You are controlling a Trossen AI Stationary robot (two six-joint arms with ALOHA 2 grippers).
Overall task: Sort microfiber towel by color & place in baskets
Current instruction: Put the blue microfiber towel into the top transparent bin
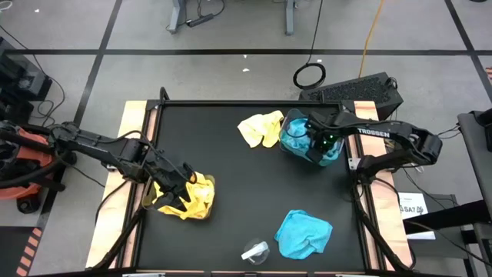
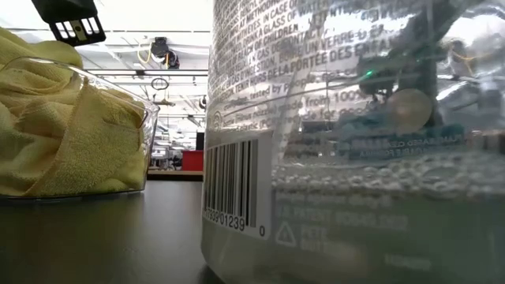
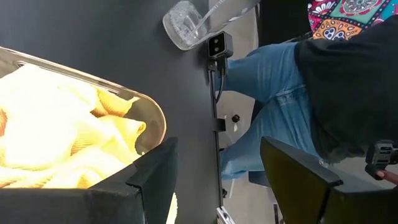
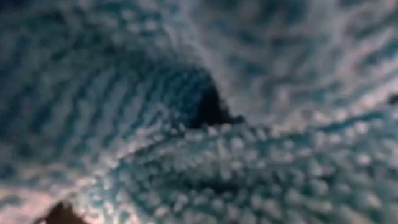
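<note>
A clear basket (image 3: 151, 111) at the table's left holds yellow towels (image 1: 196, 198). My left gripper (image 3: 217, 186) hovers over its near end, open, with nothing between its fingers. A second clear basket (image 1: 286, 143) at the far right holds teal-blue towels (image 4: 186, 93). My right gripper (image 1: 317, 141) reaches straight down into it, and the right wrist view shows only teal cloth up close. One loose yellow towel (image 1: 261, 128) lies crumpled on the table beside that basket. A loose teal-blue towel (image 1: 304, 234) lies near the front edge.
A clear plastic bottle stands at the front edge next to the loose teal towel and fills much of the low view (image 2: 331, 158). A person in jeans (image 3: 273, 93) sits just beyond the table's front edge.
</note>
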